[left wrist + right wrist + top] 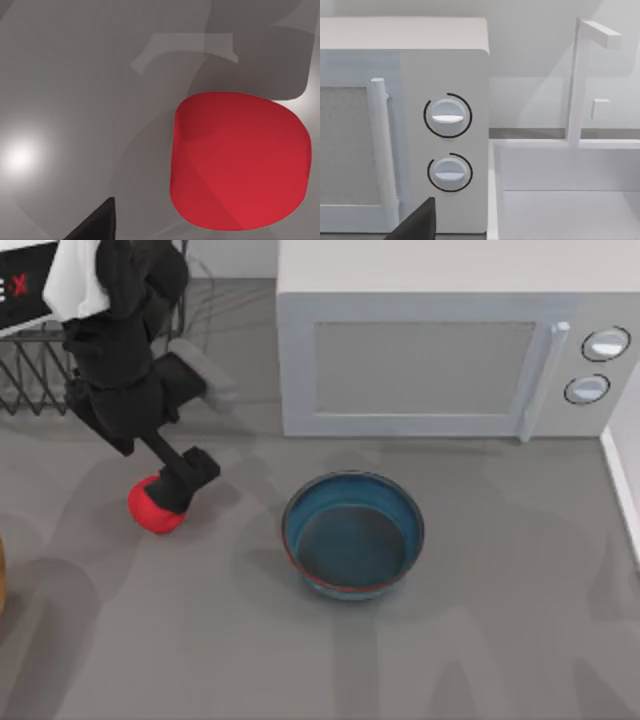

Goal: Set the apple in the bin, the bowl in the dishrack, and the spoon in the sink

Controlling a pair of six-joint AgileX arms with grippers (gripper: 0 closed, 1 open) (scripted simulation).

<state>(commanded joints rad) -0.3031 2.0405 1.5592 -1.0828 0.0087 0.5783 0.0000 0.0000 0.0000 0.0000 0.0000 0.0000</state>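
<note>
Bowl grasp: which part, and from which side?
Judging by its shape, take the bowl by the rim, from above, one finger inside the wall and one outside. It sits upright and open on the table, far too wide to span. The right-hand rim looks free of obstacles; the left gripper is busy over the apple.

You have open table (500, 640) all round the bowl (352, 535), widest toward the near edge and the right. The microwave (440, 360) walls off the far side. On the left, the left arm reaches down over the apple (152, 512), with the dishrack (30, 380) behind it.
</note>
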